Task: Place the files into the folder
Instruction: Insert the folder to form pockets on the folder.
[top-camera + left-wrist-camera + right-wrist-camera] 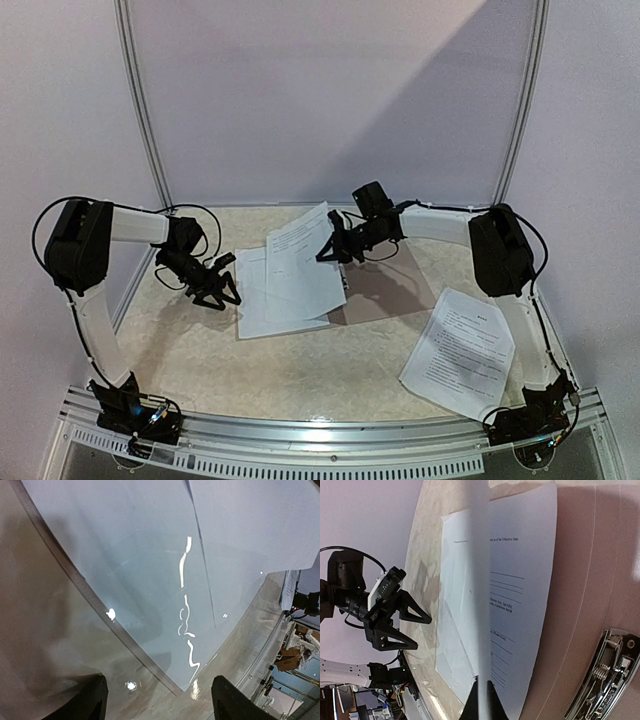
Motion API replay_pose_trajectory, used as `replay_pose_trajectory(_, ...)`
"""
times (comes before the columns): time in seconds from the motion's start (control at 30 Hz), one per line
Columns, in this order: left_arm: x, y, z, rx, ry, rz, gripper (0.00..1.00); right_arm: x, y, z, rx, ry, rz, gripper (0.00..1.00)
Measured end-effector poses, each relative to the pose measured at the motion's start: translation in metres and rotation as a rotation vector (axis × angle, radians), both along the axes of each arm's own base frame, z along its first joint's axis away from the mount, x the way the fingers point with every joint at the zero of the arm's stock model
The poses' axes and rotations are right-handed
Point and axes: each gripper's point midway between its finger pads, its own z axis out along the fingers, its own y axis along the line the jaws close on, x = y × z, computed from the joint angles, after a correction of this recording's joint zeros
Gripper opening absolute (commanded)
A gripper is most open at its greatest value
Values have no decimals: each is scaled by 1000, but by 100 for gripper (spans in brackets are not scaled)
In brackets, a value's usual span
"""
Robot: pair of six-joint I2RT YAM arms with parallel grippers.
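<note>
The right gripper is clamped tight on the right edge of a white paper sheet printed with lines of small black text. The sheet is raised at that side and slopes down to the left over the middle of the beige mottled tabletop. In the right wrist view its thin edge runs straight up from the closed fingertips, and the print to its right is on the sheet beneath. Under and to the right of this sheet lies the flat brownish-tan cardboard folder, opened out on the table, with its silver metal spring clip showing near the lower right corner of that view. A pale, glossy sheet lies flat beneath the raised one, its lower left corner jutting out toward the left arm; the left wrist view shows bright reflections across its surface. The left gripper hangs just left of that corner with its jaws spread wide and nothing between them. A second stack of white printed sheets lies on the table well apart, near the right arm's base.
</note>
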Motion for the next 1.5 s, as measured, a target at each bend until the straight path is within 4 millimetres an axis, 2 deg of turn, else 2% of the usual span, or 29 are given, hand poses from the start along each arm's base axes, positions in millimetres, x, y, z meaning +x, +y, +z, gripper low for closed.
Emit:
replay_pose_trajectory(0.13,0,0,0,0,0,0,73,12,2,5,5,-29,-19,0)
replay_pose_trajectory(0.23,0,0,0,0,0,0,74,16,6,2,6,-30,-16,0)
replay_pose_trajectory(0.37,0,0,0,0,1,0,74,14,10,-15,-13,4,-4,0)
replay_pose_trajectory(0.5,0,0,0,0,1,0,74,4,13,-38,-40,59,13,0)
replay_pose_trajectory(0.57,0,0,0,1,1,1,74,-1,16,-42,-40,74,21,0)
replay_pose_trajectory(0.87,0,0,0,1,0,0,74,-11,49,-18,34,79,46,0)
replay_pose_trajectory(1.03,0,0,0,1,1,0,74,-17,55,-21,30,123,25,0)
replay_pose_trajectory(1.2,0,0,0,1,1,0,74,-13,54,-29,10,141,-16,0)
replay_pose_trajectory(1.5,0,0,0,0,1,0,74,-10,64,-26,38,159,-68,0)
